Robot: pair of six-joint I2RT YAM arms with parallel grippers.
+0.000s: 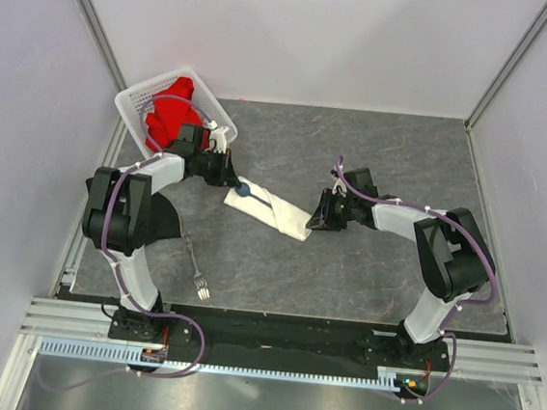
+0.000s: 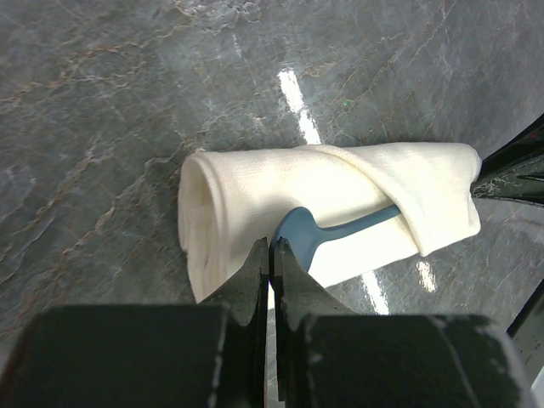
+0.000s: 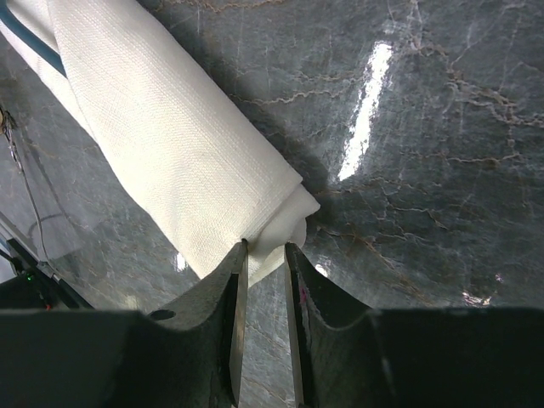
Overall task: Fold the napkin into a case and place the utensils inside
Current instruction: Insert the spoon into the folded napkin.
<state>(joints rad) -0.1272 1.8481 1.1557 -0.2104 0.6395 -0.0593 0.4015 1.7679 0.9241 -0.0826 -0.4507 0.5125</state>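
Observation:
The napkin (image 1: 271,210) lies mid-table as a narrow folded cream case (image 2: 340,187). The blue spoon (image 2: 297,234) has its handle tucked under the fold, and its bowl (image 1: 244,190) sticks out at the left end. My left gripper (image 2: 274,246) is shut, its tips at the bowl's edge with nothing showing between them. My right gripper (image 3: 265,251) is closed on the case's right end corner (image 3: 280,225), with cloth filling the gap at the tips. The silver fork (image 1: 197,267) lies bare on the table near the left arm.
A white perforated basket (image 1: 133,104) holding a red cloth (image 1: 170,118) stands at the back left, just behind my left gripper (image 1: 230,176). A black cloth (image 1: 164,219) lies beside the left arm. Pale walls close in the grey stone tabletop (image 1: 404,159).

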